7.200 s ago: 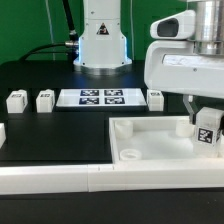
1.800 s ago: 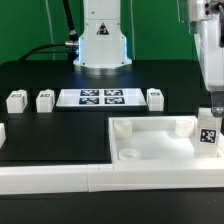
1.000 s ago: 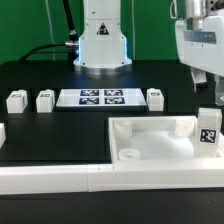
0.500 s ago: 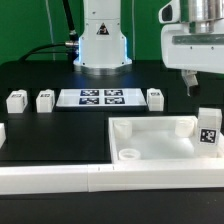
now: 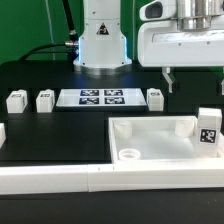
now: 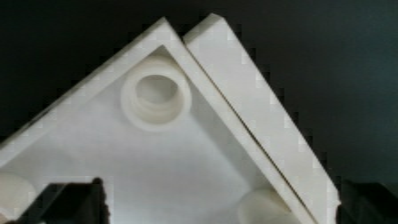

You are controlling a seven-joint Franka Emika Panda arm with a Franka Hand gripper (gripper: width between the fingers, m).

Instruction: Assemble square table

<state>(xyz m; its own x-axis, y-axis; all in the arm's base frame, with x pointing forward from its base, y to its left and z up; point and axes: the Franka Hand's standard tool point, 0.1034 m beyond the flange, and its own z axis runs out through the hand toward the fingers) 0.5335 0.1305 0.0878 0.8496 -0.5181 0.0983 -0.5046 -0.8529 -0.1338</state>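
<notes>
The white square table top (image 5: pixel 160 142) lies rim-up at the exterior view's front right, with a round socket (image 5: pixel 129 155) at its near-left corner. One tagged white leg (image 5: pixel 208 128) stands upright in its right corner. My gripper (image 5: pixel 196 84) hangs above the top's back edge, open and empty, apart from that leg; two fingers show. Three loose legs lie on the black table: two at the left (image 5: pixel 16 100) (image 5: pixel 44 100) and one (image 5: pixel 155 97) right of the marker board. The wrist view shows a corner of the top (image 6: pixel 107 150), a socket (image 6: pixel 157 97) and two dark fingers (image 6: pixel 75 203).
The marker board (image 5: pixel 100 97) lies at the table's middle back. A long white border bar (image 5: pixel 60 178) runs along the front edge, and it also shows beside the top in the wrist view (image 6: pixel 240 95). Another white piece (image 5: pixel 2 133) sits at the left edge. The robot base (image 5: pixel 102 40) stands behind.
The gripper let go of the leg, which now stands in the top's right corner. It then rose and moved toward the exterior view's left. The leg and top have not moved since.
</notes>
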